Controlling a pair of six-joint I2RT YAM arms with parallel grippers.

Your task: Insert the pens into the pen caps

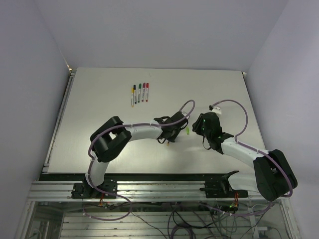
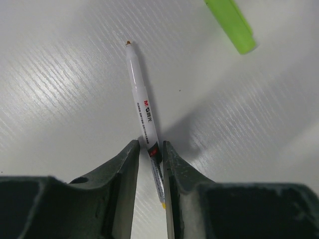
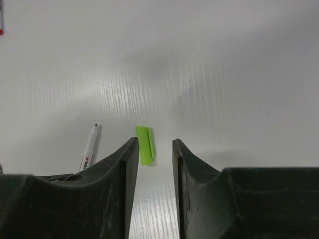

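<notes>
White plastic marker pen [image 2: 142,99] with a bare dark tip runs between the left fingers [image 2: 124,172], which stand narrowly either side of its barrel (whether they actually pinch it, I cannot tell). Near its tip, a stubby lime-green plastic cap [image 3: 145,144] rests on the pale worktop [image 1: 99,109], just ahead of the right fingers [image 3: 194,169], narrowly parted and holding nothing. Five capped pens [image 1: 140,93] lie in a row at the far side.
</notes>
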